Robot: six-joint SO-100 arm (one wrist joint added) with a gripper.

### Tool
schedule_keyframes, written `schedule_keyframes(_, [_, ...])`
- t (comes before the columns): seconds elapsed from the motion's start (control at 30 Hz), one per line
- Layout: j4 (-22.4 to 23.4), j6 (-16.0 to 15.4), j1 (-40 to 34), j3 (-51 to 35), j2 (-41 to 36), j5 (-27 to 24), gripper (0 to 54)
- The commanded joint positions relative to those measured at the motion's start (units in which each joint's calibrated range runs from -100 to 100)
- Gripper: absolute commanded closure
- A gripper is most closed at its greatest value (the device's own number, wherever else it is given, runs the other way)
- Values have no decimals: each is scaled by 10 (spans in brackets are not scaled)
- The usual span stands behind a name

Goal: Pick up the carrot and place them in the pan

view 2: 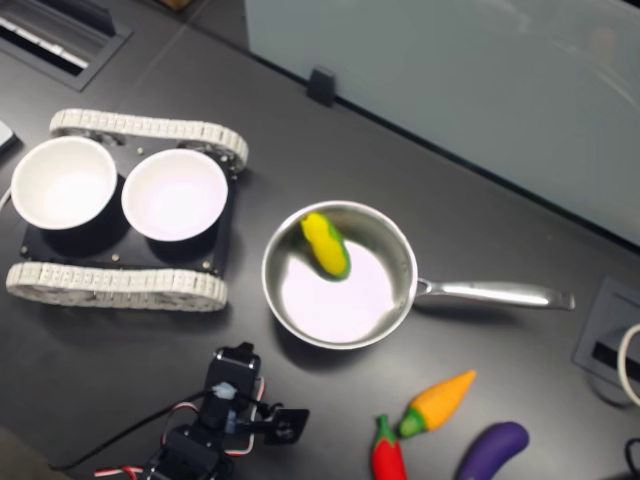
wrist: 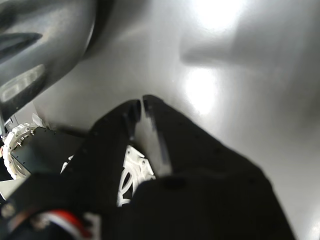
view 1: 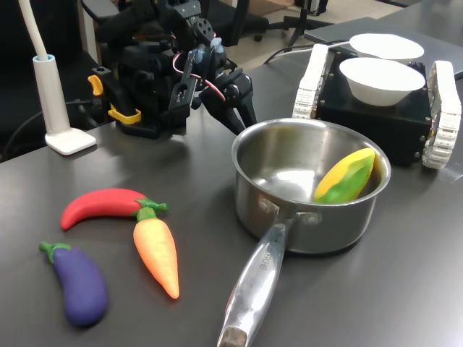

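The orange carrot (view 1: 157,249) with its green top lies on the dark table beside the pan's handle, seen too in the second exterior view (view 2: 440,398). The steel pan (view 1: 255,157) stands mid-table with a yellow-green corn cob (view 1: 347,176) leaning inside it; from above, the pan (view 2: 300,310) holds the same corn (view 2: 325,243). My gripper (view 1: 242,124) hangs low just behind the pan's far rim, well away from the carrot. In the wrist view the gripper (wrist: 141,101) is shut with nothing between its black fingers, and the pan's wall (wrist: 45,45) curves close by.
A red chili (view 1: 105,204) and a purple eggplant (view 1: 78,283) lie close to the carrot. Two white bowls (view 1: 380,79) sit on a black tracked vehicle (view 1: 441,108) behind the pan. A white lamp base (view 1: 65,137) stands near the arm's base.
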Motion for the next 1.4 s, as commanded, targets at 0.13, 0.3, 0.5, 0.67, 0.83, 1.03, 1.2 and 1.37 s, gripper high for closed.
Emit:
schedule_keyframes(0.13, [4, -2, 6, -28, -7, 4, 534])
schedule_keyframes(0.3, [17, -2, -3, -42, -6, 9, 534])
schedule_keyframes(0.5, [46, -2, 25, -107, 36, 22, 534])
schedule_keyframes(0.67, [66, -5, 47, -171, 91, 36, 534])
schedule_keyframes(0.83, [64, -49, 161, -255, 205, 70, 534])
schedule_keyframes(1.03, [86, -49, 217, -340, 267, 94, 534])
schedule_keyframes(1.2, [137, -51, 256, -441, 321, 108, 534])
schedule_keyframes(1.37, [156, -51, 310, -524, 367, 120, 534])
